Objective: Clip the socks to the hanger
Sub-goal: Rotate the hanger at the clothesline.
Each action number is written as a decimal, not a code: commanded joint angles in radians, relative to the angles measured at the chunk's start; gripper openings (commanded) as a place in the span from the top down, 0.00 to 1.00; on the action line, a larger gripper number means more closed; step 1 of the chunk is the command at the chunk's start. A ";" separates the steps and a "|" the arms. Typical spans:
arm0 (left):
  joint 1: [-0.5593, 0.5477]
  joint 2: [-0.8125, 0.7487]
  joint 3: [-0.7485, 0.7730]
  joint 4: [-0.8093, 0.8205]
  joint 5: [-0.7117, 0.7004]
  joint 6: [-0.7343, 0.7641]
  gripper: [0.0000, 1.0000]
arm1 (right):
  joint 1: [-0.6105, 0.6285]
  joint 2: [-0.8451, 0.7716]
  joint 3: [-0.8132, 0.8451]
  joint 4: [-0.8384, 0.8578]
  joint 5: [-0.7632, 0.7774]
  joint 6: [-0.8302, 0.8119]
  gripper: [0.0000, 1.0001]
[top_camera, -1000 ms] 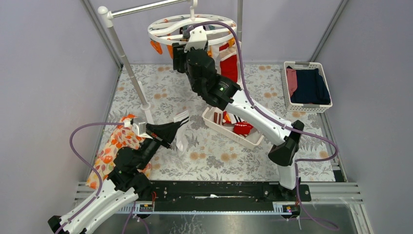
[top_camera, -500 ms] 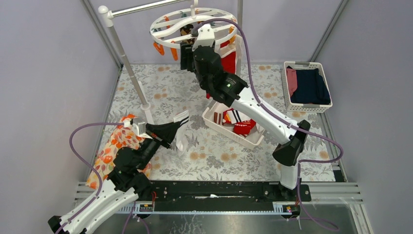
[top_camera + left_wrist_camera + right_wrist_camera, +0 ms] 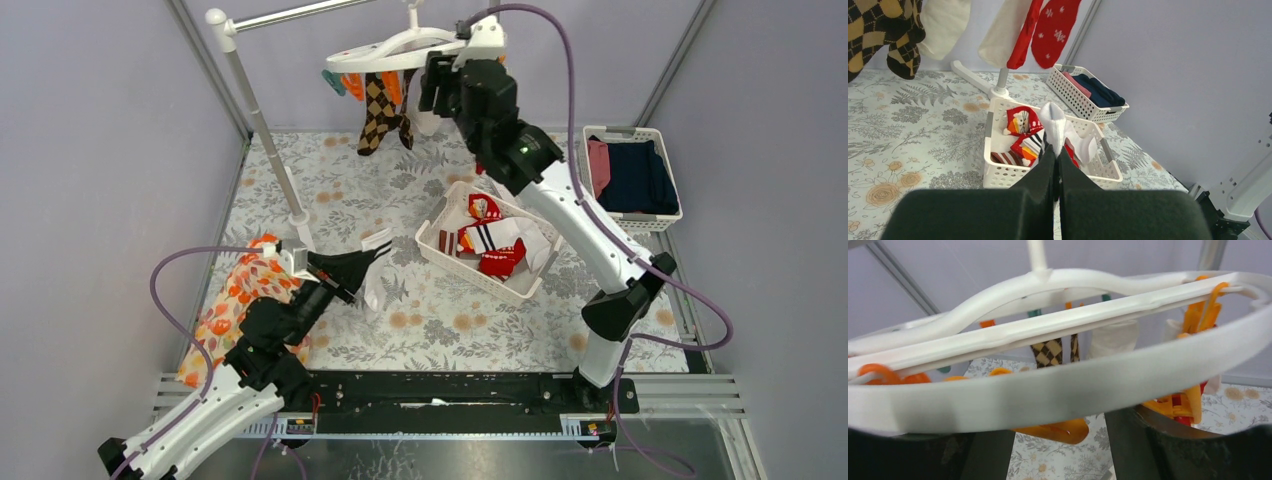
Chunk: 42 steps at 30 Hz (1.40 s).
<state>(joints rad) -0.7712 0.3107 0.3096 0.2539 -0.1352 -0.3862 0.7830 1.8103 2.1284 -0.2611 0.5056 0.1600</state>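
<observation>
White plastic hanger (image 3: 395, 50): round ring with curved crossbars, hung high at the far side of the table and tilted; orange and teal clips dangle beneath it.
Argyle socks (image 3: 378, 110): a brown, black and tan pair clipped under the hanger, hanging straight down.
Other hung socks: the left wrist view shows a red snowflake sock (image 3: 1055, 30) and pale cream ones beside the argyle pair, all under the hanger.
Right gripper (image 3: 434, 84): raised to the right rim of the hanger. In its own wrist view the rim (image 3: 1048, 385) crosses in front of the fingers (image 3: 1140, 450). Jaws stand well apart, with an orange clip (image 3: 1053, 430) between them; contact cannot be confirmed.
Left gripper (image 3: 368, 258): well above the table, well in front and to the left of the hanger. Jaws are closed tight on a white sock (image 3: 1054, 117) with a striped cuff; the sock droops below the fingertips.
Slatted basket (image 3: 435, 245): below and in front of the hanger, holding loose socks (image 3: 497, 262), red-and-white and striped.
Second basket (image 3: 590, 190): right of the hanger, by the wall, holding folded navy and pink clothes.
Pole (image 3: 260, 120): grey metal, left of the hanger, slanting down to the table.
Floral cloth (image 3: 235, 300): orange, far front left of the hanger, beside the left arm.
</observation>
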 commanded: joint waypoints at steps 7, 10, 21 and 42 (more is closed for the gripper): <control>0.007 0.045 0.022 0.069 0.040 -0.014 1.00 | -0.151 -0.094 -0.074 -0.045 -0.306 0.117 0.32; 0.008 0.047 0.024 0.070 0.043 -0.018 1.00 | -0.168 -0.091 -0.070 -0.052 -0.344 0.130 0.32; 0.007 0.047 0.036 0.065 0.047 -0.019 1.00 | -0.207 -0.118 -0.076 -0.094 -0.764 0.111 0.22; 0.007 0.031 0.062 0.035 0.062 -0.043 1.00 | -0.296 -0.209 -0.202 -0.111 -1.356 0.037 0.08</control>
<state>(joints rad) -0.7712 0.3553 0.3428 0.2760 -0.0853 -0.4187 0.4896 1.6711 1.9217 -0.3843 -0.5903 0.2577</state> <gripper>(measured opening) 0.009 0.918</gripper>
